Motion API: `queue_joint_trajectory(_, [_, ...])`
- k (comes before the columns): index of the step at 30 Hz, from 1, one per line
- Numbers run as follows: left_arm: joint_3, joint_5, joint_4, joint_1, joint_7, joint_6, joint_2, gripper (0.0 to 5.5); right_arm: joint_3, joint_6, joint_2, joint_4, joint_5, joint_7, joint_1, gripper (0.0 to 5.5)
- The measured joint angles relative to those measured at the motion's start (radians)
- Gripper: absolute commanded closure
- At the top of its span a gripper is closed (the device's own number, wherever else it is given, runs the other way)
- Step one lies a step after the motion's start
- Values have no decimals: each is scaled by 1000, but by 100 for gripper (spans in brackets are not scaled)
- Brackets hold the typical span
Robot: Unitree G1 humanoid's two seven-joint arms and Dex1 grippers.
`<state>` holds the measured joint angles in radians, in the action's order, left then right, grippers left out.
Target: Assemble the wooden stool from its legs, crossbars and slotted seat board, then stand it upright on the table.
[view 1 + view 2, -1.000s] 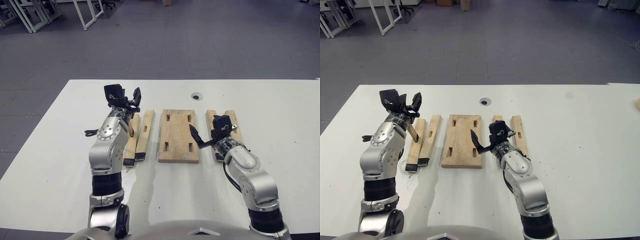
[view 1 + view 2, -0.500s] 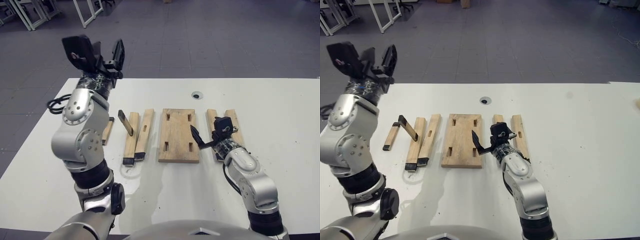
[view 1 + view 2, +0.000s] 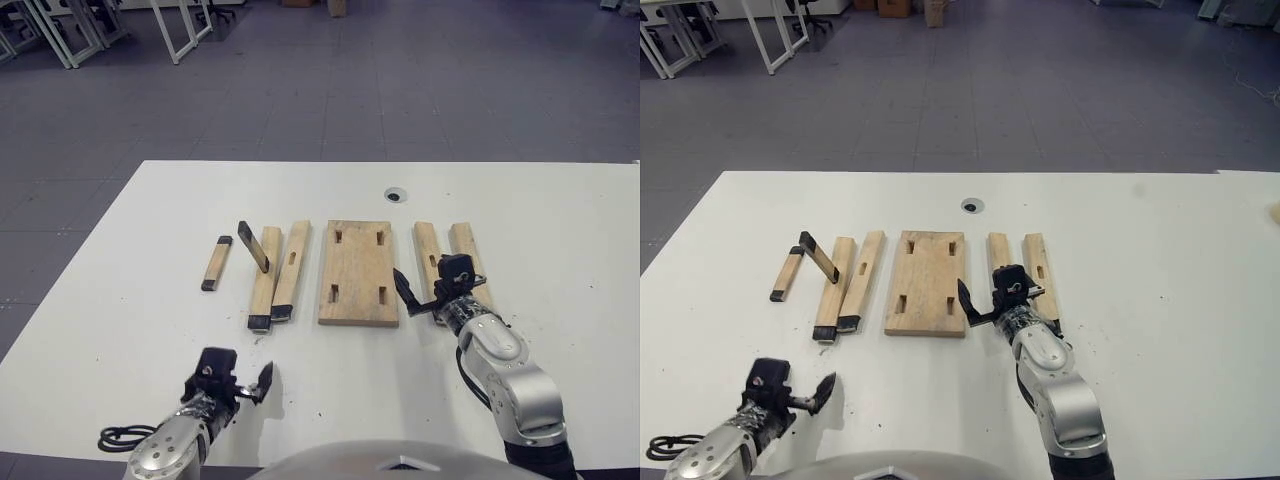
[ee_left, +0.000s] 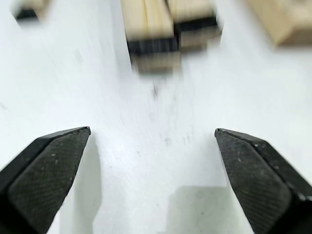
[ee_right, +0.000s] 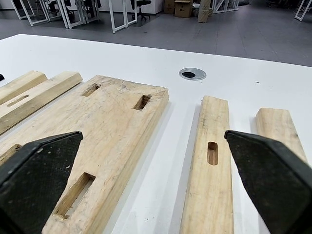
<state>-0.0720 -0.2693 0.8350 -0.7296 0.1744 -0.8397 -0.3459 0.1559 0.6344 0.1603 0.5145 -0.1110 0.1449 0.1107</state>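
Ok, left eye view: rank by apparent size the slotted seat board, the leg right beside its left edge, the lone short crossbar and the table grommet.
1. slotted seat board
2. leg beside its left edge
3. short crossbar
4. grommet, which lies farther from the camera yet is plainly the smallest

Slotted seat board (image 3: 357,272) lies flat between left legs (image 3: 290,265) and right legs (image 3: 427,250); one crossbar lies leftmost, loose; the other stands fitted in a left leg.

Bright, even light; soft shadows
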Motion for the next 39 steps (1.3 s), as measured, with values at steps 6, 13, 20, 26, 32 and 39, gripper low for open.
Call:
queue_joint_trajectory(6, [22,23,-200,246,-36,26,37,78,2,1,0,-7,-1,4,-20,12])
queue_joint_trajectory(13, [16,69,-369,441,-131,36,133,97,-12,17,13,-8,-2,19,-51,12])
queue_joint_trajectory(20, [3,79,-380,452,-141,36,156,200,-18,46,13,-5,-5,18,-59,12])
queue_joint_trajectory(26, [-7,88,-378,442,-148,47,175,287,-23,69,6,2,-8,10,-78,12])
queue_joint_trajectory(32, [-21,88,-423,444,-131,117,178,346,-33,91,4,0,-8,-2,-90,12])
queue_joint_trajectory(39, [-92,7,-402,627,-59,261,172,346,-136,108,77,-120,31,-20,-221,0])
